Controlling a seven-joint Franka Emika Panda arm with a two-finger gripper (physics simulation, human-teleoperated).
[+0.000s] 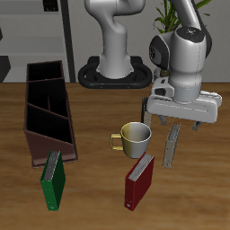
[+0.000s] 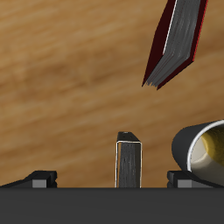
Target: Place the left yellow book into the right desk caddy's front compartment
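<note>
Warm wooden table (image 1: 90,202) in the near ground, pale wall far behind, green potted plant (image 1: 165,16) far right, dark shelving (image 1: 27,27) far left

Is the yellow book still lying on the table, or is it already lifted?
Not lifted yet. The left yellow book is still on the table, below the open gripper; the wrist view shows it between the fingers.
</note>
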